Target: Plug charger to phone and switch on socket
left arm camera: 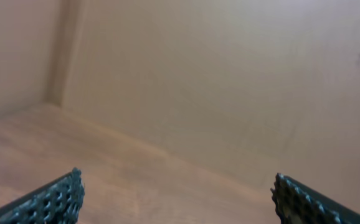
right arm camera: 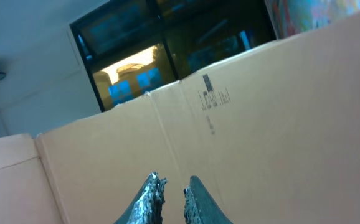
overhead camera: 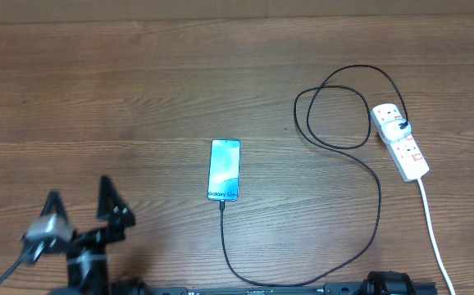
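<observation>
The left gripper [overhead camera: 79, 197] hovers at the near left edge of a wooden table [overhead camera: 139, 90], its jaws spread wide and holding nothing. In the left wrist view, the two dotted fingertips [left arm camera: 55, 200] sit at opposite lower corners, with only bare tabletop and a cardboard wall [left arm camera: 217, 81] between them.

The phone [overhead camera: 225, 170] lies flat and screen up, well apart from those jaws, ahead of them and off to their right. The charger [overhead camera: 378, 197] meets the phone's near end with its tip. From above it cannot be told whether the tip is fully seated. From there the black cable runs towards the table's near edge, sweeps right, climbs and loops before reaching a plug in the socket [overhead camera: 403, 143]. The socket lies farther right again, far from the left jaws, and its white cord [overhead camera: 434, 233] trails to the near edge.

The right gripper [right arm camera: 172, 196] is tilted upward towards a cardboard panel [right arm camera: 279, 124] and a dark window [right arm camera: 167, 43]. Its jaws are drawn almost together, leaving a thin gap at the tips, and they grip nothing. None of the task's items appear near them.
</observation>
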Robot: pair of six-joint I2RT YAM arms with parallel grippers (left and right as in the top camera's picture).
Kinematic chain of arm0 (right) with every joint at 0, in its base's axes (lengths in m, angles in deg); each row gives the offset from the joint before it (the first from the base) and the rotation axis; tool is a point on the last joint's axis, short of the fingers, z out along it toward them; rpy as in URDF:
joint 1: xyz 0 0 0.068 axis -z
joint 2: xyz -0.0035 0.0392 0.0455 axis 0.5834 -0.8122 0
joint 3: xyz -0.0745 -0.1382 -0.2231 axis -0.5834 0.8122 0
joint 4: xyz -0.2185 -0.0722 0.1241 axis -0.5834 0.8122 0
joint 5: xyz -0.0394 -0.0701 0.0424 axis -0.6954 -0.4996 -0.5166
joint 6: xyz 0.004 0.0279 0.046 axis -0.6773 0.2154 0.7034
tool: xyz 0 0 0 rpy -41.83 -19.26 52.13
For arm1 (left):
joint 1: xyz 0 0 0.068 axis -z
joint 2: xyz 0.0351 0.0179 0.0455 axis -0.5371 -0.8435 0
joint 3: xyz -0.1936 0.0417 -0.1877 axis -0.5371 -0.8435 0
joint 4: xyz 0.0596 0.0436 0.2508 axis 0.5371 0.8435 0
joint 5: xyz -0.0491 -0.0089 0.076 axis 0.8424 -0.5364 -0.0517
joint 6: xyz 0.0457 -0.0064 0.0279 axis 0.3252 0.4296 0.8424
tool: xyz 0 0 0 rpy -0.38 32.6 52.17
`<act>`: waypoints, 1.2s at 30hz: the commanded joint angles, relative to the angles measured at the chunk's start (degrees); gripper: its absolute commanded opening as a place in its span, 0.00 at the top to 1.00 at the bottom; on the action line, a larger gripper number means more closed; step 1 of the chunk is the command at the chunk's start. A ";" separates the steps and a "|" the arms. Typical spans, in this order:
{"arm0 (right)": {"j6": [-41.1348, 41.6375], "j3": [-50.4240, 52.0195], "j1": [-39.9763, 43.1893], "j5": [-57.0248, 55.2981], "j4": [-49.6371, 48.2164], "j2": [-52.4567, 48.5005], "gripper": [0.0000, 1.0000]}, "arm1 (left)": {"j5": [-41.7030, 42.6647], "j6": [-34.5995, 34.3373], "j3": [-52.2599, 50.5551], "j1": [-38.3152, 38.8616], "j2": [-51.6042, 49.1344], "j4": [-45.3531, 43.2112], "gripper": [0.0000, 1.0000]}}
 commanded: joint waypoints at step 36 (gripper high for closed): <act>2.78 5.97 7.50 9.81 6.49 23.58 0.87 | 5.62 6.21 -28.17 -0.31 0.48 -18.80 0.00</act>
